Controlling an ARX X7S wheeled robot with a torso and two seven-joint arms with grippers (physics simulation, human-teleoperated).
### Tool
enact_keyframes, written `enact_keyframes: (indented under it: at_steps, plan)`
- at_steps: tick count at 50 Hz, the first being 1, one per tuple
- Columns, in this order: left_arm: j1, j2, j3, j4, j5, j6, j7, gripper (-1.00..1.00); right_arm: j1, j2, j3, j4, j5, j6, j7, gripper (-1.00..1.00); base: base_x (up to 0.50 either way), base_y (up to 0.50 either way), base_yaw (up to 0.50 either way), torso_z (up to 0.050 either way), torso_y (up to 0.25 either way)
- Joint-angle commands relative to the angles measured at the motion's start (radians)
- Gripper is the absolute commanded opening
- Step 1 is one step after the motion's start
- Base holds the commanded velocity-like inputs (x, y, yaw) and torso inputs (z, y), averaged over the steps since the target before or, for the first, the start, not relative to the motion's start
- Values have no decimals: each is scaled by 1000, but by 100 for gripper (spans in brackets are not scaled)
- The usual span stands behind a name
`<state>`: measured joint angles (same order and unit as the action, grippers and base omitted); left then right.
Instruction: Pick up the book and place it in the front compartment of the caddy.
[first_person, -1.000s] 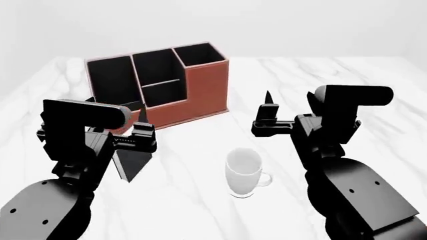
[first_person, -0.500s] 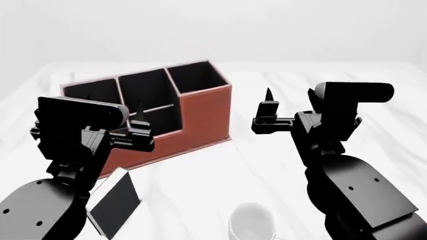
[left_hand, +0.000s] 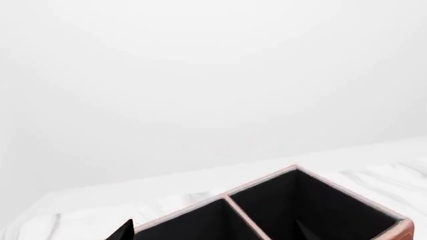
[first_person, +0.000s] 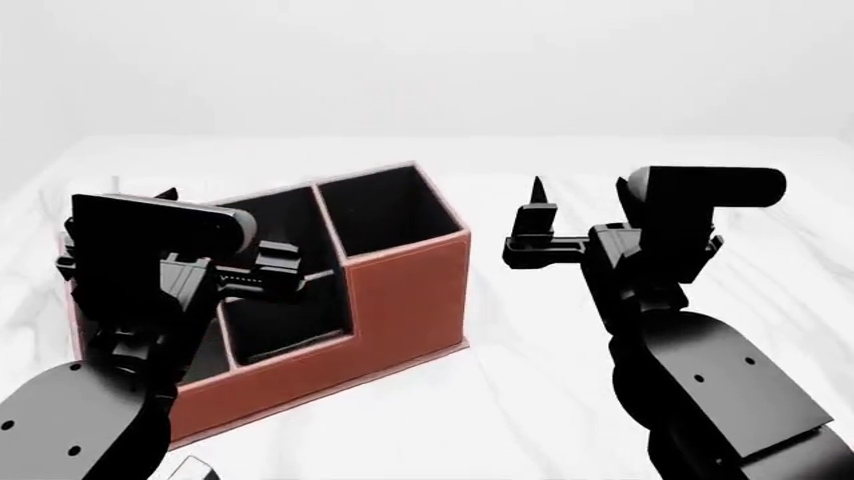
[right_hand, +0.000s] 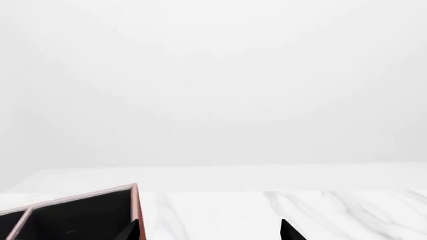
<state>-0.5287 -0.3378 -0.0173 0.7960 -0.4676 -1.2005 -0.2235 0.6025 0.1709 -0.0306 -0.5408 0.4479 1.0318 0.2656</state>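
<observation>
A reddish-brown caddy (first_person: 400, 300) with black insides is sitting on a white marble table (first_person: 534, 420), taking up the left and middle of the head view. It is divided into several pockets, and its near wall is stepping down to a lower front section on the left side. The book (first_person: 191, 468) is showing only as a small pale corner at the bottom edge of the head view, lying on the table in front of the caddy, beside the left arm.

The table is white with faint grey veins, and the room behind it is plain white and featureless.

The left gripper (first_person: 287, 262) is hovering over the caddy's lower pockets; its jaws are holding nothing, but how wide they are standing cannot be told. The right gripper (first_person: 539, 222) is hovering to the right of the caddy, its fingertips apart and empty in the right wrist view.

Compared with half a second ago, the caddy is appearing closer and lower, the mug is gone from sight, and the book is almost out of view.
</observation>
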Motion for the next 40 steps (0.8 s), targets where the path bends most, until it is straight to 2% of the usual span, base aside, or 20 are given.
enact_keyframes:
  at_steps: [1, 11, 14, 29, 33, 35, 37, 40]
  plan:
    - [1, -3, -4, 5, -8, -2, -5, 100, -4, 6, -10, 0, 0, -11, 9, 100, 0, 0, 0, 0, 0]
    - [-1, -3, -5, 11, -15, -6, -10, 100, -7, 16, -11, 0, 21, -21, -10, 100, 0, 0, 0, 0, 0]
    - [-4, -4, -5, 11, -17, -8, -11, 100, -16, 18, -23, 2, 4, -43, -1, 100, 500, 0, 0, 0, 0]
    - [-12, -7, -18, 22, -36, -30, -19, 100, -13, 24, -38, 15, 4, -44, 9, 100, 0, 0, 0, 0, 0]
    - [-53, 16, -71, 45, -90, -134, -24, 100, -5, 28, -46, 15, 2, -33, 17, 100, 0, 0, 0, 0, 0]
    - [-134, 61, -160, 94, -172, -324, -21, 100, -4, 32, -52, 29, -6, -43, 16, 100, 0, 0, 0, 0, 0]
    - [-190, -3, -230, 21, -472, -370, -275, 100, 4, 32, -50, 41, -5, -40, 18, 100, 0, 0, 0, 0, 0]
    - [-273, -97, -225, -116, -922, -355, -725, 100, 3, 31, -46, 41, 0, -37, 21, 100, 0, 0, 0, 0, 0]
